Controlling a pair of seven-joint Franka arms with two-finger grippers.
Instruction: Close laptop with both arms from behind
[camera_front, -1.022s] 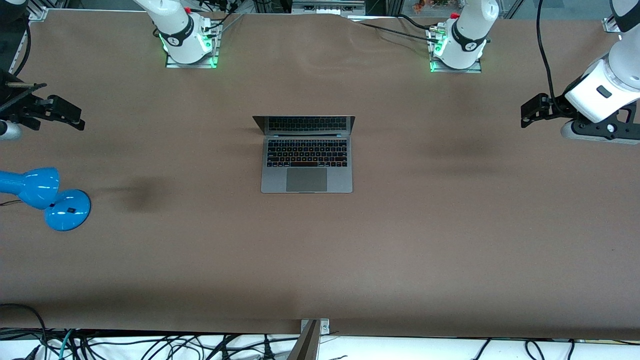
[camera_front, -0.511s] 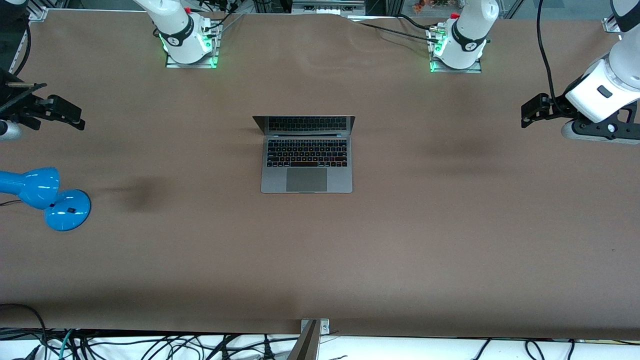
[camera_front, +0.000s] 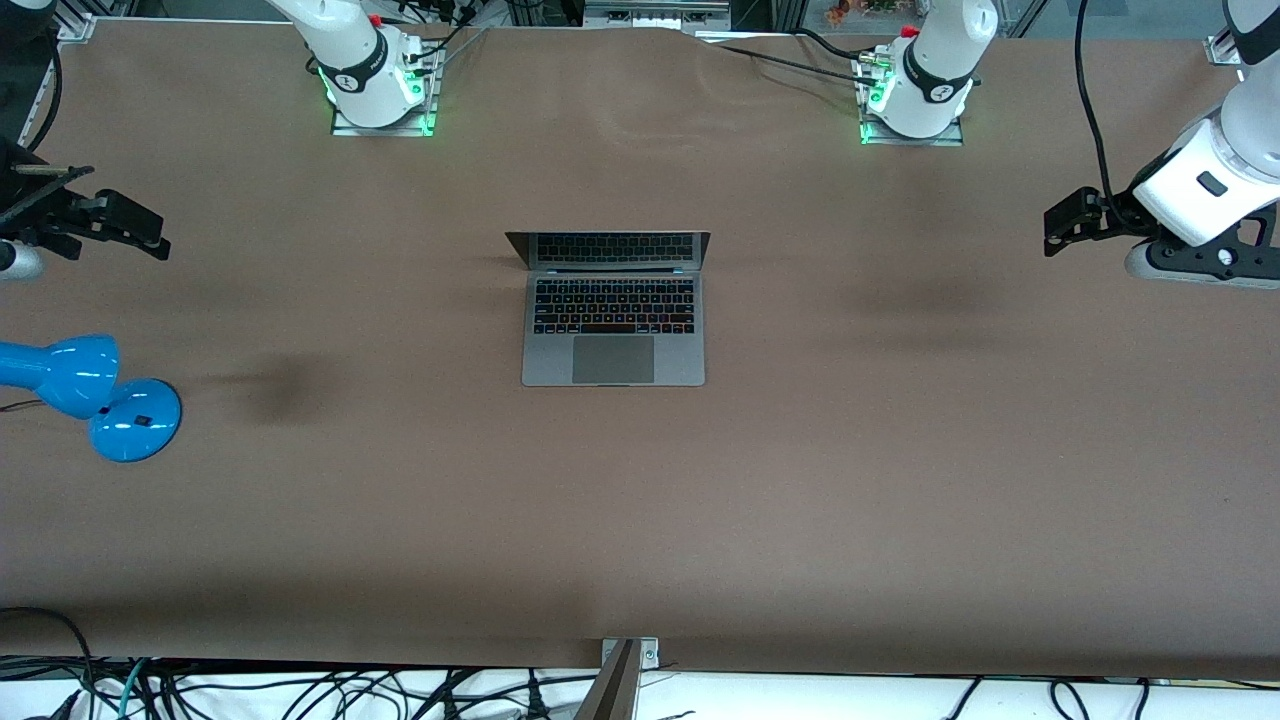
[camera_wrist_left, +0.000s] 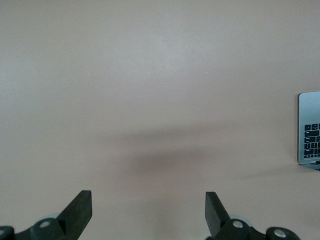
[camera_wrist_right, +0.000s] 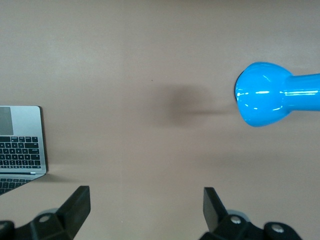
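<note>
The grey laptop (camera_front: 613, 325) lies open in the middle of the brown table, its screen upright on the side toward the robot bases. An edge of it shows in the left wrist view (camera_wrist_left: 310, 127) and in the right wrist view (camera_wrist_right: 21, 145). My left gripper (camera_front: 1062, 222) hangs open and empty over the left arm's end of the table, well clear of the laptop; its fingers (camera_wrist_left: 80, 210) stand wide apart. My right gripper (camera_front: 135, 232) hangs open and empty over the right arm's end; its fingers (camera_wrist_right: 77, 202) are spread too.
A blue desk lamp (camera_front: 95, 390) stands at the right arm's end of the table, nearer to the front camera than the right gripper; its head shows in the right wrist view (camera_wrist_right: 272, 100). Cables lie along the table's front edge (camera_front: 300, 690).
The left arm has shifted very slightly outward toward its end of the table. The right arm and the laptop have not moved.
</note>
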